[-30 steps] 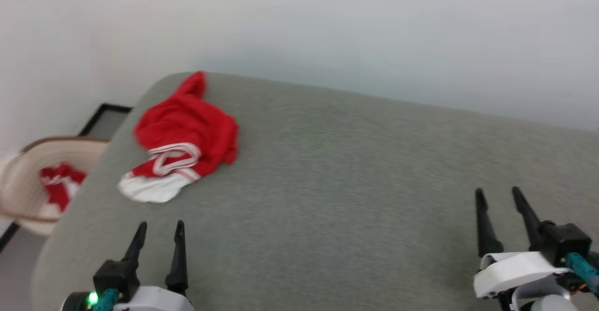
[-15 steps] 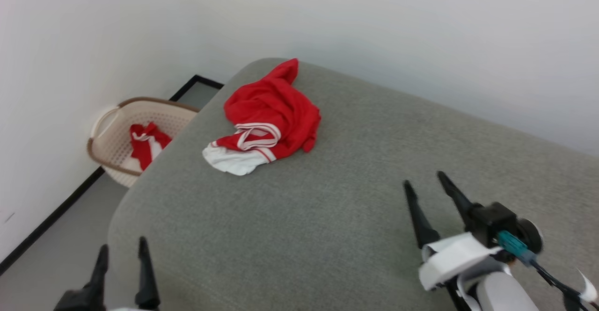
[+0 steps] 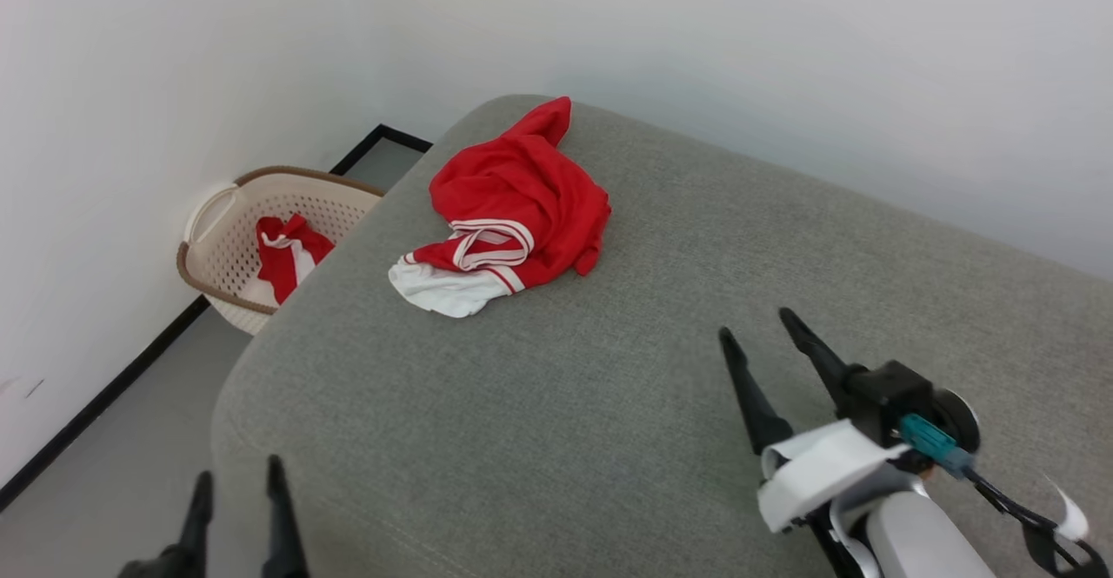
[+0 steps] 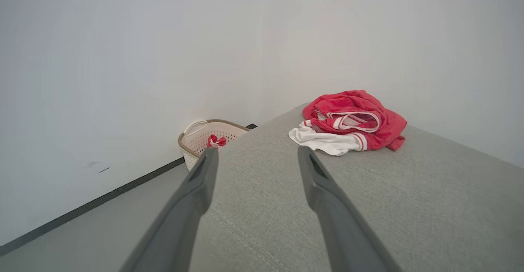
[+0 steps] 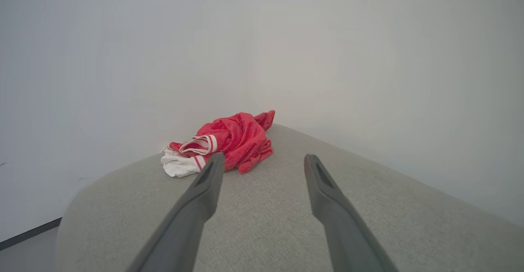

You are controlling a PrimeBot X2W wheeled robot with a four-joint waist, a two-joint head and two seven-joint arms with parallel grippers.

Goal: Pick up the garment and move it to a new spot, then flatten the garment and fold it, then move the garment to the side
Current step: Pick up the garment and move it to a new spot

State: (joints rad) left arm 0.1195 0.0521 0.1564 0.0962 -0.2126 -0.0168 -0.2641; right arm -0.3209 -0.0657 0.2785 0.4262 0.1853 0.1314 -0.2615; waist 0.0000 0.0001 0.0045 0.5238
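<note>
No legible txt or nos., garment [image 3: 520, 197] incl.

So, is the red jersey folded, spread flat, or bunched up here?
Bunched up. The garment lies in a crumpled heap on the grey cushion, striped trim twisted, one white sleeve sticking out.

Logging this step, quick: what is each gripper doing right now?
Left gripper: open, holding nothing.
Right gripper: open, holding nothing, away from the garment.

The grey fabric surface [image 3: 609, 404] has rounded corners. The garment [image 3: 522, 195] lies bunched on it near the far left corner, its white sleeve towards the near side. A basket [image 3: 217, 256] stands on the floor [image 3: 113, 482], left of the surface.
</note>
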